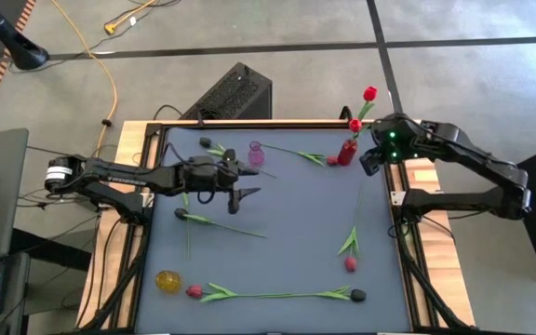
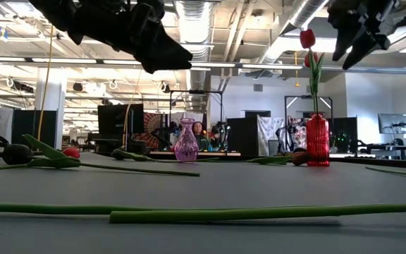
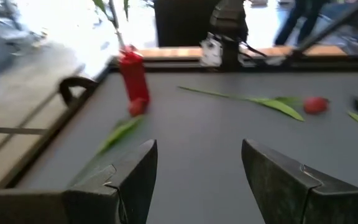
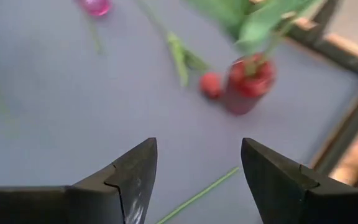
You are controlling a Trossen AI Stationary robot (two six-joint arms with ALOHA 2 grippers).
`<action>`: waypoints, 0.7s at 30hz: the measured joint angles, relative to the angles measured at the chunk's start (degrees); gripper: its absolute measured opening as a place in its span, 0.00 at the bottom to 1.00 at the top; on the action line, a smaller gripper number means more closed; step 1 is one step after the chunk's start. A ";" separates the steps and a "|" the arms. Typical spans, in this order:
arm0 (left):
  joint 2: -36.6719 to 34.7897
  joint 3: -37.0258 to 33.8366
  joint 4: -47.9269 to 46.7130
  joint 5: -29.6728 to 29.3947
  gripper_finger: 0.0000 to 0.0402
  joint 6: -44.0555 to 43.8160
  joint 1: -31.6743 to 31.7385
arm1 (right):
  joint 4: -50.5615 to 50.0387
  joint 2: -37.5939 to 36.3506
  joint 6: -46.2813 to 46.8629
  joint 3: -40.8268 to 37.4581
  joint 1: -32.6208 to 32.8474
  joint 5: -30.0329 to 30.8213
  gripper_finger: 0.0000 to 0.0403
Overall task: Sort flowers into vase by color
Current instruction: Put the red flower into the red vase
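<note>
- Left gripper (image 1: 242,194): fingers spread, nothing between them, hovering over the table's (image 1: 287,223) left-centre, just near of the pink vase (image 1: 256,154).
- Right gripper (image 1: 372,160): fingers spread, empty, raised just right of the red vase (image 1: 346,152) at the far right.
- Red vase holds two red tulips (image 1: 368,94).
- Other flowers lie flat: one (image 1: 310,156) between the vases, three (image 1: 214,222) at left, one (image 1: 350,244) at right, two (image 1: 277,295) along the near edge.
- Yellow vase (image 1: 167,280) stands at near left.
</note>
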 joint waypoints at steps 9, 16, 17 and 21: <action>0.00 0.00 -15.20 6.31 0.56 -1.75 -3.60 | 0.26 0.09 10.24 0.00 16.97 -2.47 0.65; 0.00 0.10 -25.26 -0.39 0.56 -9.73 -7.57 | 1.81 1.13 18.17 0.00 32.61 5.93 0.65; 0.00 0.62 -28.44 -1.05 0.56 -12.04 -7.41 | 1.80 1.50 19.17 0.00 34.66 7.77 0.65; 0.02 5.18 -43.36 -2.58 0.56 -23.35 -6.20 | 1.83 3.72 22.79 0.00 41.53 13.48 0.65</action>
